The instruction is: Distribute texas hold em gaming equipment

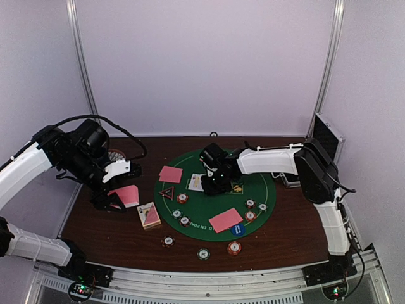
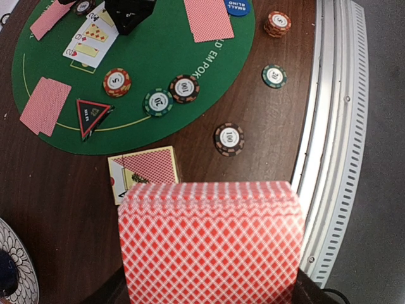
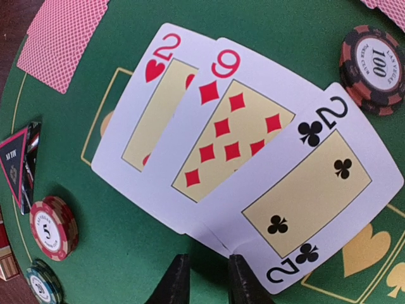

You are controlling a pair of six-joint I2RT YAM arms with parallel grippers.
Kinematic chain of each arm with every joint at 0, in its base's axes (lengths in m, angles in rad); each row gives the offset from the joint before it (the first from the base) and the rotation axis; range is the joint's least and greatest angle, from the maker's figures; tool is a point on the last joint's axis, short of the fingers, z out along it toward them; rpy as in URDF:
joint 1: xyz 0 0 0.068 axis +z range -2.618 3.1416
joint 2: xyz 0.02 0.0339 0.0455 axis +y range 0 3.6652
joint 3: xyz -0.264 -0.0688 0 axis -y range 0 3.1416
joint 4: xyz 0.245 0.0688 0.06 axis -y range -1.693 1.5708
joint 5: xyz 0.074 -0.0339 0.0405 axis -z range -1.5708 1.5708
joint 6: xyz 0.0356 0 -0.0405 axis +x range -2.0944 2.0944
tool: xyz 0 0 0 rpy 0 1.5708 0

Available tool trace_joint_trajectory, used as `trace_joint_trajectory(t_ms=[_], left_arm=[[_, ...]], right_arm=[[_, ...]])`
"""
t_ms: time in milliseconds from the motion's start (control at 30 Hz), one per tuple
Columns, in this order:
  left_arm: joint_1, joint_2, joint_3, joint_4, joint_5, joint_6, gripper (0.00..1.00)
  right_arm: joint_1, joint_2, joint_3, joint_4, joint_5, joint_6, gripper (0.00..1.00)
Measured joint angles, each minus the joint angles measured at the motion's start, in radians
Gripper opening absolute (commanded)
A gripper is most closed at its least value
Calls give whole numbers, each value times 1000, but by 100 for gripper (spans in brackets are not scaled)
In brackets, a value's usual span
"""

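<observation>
I am working the flop. My right fingers (image 3: 243, 282) are hovering narrowly parted over the near edge of the three face-up cards (image 3: 231, 126) on the green mat (image 3: 297, 38), gripping nothing I can see. I am judging it best to be lifting straight up, so the fan is not dragged askew. My left fingers (image 1: 106, 200) are clamping the deck (image 2: 209, 244) above the worktop (image 2: 266, 183). From overhead I am counting two face-down piles (image 1: 170, 173), nine chips (image 1: 182, 198), one blue button (image 1: 238, 229), one triangular marker (image 1: 166, 192) and one card box (image 1: 149, 215).
</observation>
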Motion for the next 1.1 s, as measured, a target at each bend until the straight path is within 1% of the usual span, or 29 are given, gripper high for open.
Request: trace_joint_trajectory(t_ms=[167,267,333,467,500,600,767,833,1100], left_arm=[[0,-3,0,0,-1,0,0],[0,-3,0,0,-1,0,0],[0,-3,0,0,-1,0,0],[0,-3,0,0,-1,0,0],[0,-3,0,0,-1,0,0],[0,-3,0,0,-1,0,0],[0,-3,0,0,-1,0,0],[0,-3,0,0,-1,0,0],[0,-3,0,0,0,-5,0]], right_arm=[[-16,10,14,6,-5,0,26],[-23,10,16,6,-14,-3,32],[-24,3,15,5,-21,-8,41],[-29,-57,-17,-15,-43,-8,69],[-29,-89,-27,-22,-53,-11,74],[-26,-194,-34,-35,-91,-1,82],[-1,-358,-34,-19,-171,53,88],[19,-390,-34,6,-212,89,90],[119,-401,-65,136,-405,267,92]])
